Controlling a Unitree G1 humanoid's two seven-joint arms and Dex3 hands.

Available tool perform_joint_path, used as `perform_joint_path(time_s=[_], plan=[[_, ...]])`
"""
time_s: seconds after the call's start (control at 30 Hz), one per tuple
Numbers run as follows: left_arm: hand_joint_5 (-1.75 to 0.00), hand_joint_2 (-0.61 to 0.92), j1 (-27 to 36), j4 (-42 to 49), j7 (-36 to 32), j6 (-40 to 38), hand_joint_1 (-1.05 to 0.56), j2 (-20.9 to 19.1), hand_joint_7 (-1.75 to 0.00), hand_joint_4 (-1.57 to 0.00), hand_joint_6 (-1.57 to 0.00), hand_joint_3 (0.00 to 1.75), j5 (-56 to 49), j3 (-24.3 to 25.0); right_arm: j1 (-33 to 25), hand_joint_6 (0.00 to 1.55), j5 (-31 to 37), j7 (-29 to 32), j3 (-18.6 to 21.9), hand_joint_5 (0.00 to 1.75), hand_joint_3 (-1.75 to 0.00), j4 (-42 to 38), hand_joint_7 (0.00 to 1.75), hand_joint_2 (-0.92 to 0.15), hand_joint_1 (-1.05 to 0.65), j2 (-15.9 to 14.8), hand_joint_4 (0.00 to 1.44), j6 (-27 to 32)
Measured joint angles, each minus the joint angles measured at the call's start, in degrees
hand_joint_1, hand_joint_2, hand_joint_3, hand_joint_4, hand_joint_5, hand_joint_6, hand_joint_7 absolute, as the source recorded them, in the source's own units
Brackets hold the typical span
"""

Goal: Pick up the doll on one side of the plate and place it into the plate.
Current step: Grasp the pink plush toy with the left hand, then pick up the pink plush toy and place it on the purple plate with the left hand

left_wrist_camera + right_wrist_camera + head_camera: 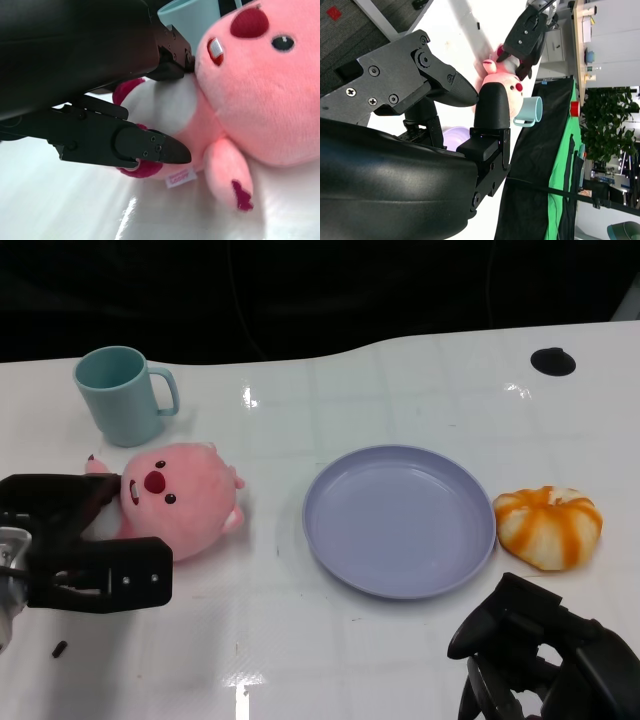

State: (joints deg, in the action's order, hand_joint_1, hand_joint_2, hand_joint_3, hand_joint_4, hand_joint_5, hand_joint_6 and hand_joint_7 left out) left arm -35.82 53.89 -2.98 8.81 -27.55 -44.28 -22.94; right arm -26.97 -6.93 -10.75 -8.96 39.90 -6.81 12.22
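The left robot hand (pixel 80 540) lies on its side at the table's left edge, its fingers (pixel 150 150) set on either side of the pink doll's body; the left wrist view shows one finger against the doll's white belly and lower body and another part of the hand pressing near its cheek, but the hand does not yet grip the doll. The right robot hand (pixel 545 655) is raised above the table at the near right, holding nothing, its fingers closed.

The white table (pixel 400 390) carries all items. The lavender plate (pixel 400 520) stands at centre, with nothing in it. The pink doll (pixel 180 498) lies on the table to the plate's left, just beside but not touching it, face turned up. An orange-and-white striped plush (pixel 548 526) rests against the plate's right rim. A teal mug (pixel 125 395) stands upright behind the doll, handle pointing right. A small black piece (pixel 60 648) lies near the left forearm.
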Motion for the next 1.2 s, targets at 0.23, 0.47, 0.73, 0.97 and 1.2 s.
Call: perform_joint_path(time_s=[0.23,0.47,0.73,0.97,1.2], plan=[[-1.73,0.92,-1.7,7.5,-10.2,4.4,-0.24,1.0,-0.82,-0.78,-0.94,0.15,0.6,-2.4,-0.5,0.52,-0.1,0.0,0.0,1.75,-1.09,0.1,1.49,-0.62,-0.28,0.0,0.63,0.0],[-1.75,0.92,-1.7,9.2,-15.6,6.2,-0.15,1.1,-1.72,-0.80,-0.55,0.21,1.2,-3.6,-0.5,0.52,-0.4,0.0,0.1,1.74,-1.08,0.3,1.50,-0.62,-0.27,0.0,0.63,0.3],[-1.75,0.69,-0.4,4.9,-16.7,8.9,-0.21,1.1,-1.75,-0.87,-0.63,0.84,4.1,-2.1,-0.4,0.52,-0.5,-0.1,0.1,1.74,-1.10,0.2,1.50,-0.62,-0.27,0.0,0.63,0.2],[-1.75,0.57,0.3,-4.4,-15.8,7.2,-0.19,1.1,-1.75,-0.89,-0.68,0.97,4.7,-0.3,-0.1,0.52,-0.1,-0.1,0.0,1.74,-1.10,-0.3,1.50,-0.62,-0.26,0.0,0.63,0.2],[-1.75,0.56,2.1,-17.3,-10.7,3.3,-0.19,1.2,-1.75,-0.89,-0.64,0.91,5.6,0.8,-0.1,0.52,0.3,0.2,-0.6,1.74,-1.09,-0.3,1.49,-0.62,-0.25,0.0,0.62,0.2]])
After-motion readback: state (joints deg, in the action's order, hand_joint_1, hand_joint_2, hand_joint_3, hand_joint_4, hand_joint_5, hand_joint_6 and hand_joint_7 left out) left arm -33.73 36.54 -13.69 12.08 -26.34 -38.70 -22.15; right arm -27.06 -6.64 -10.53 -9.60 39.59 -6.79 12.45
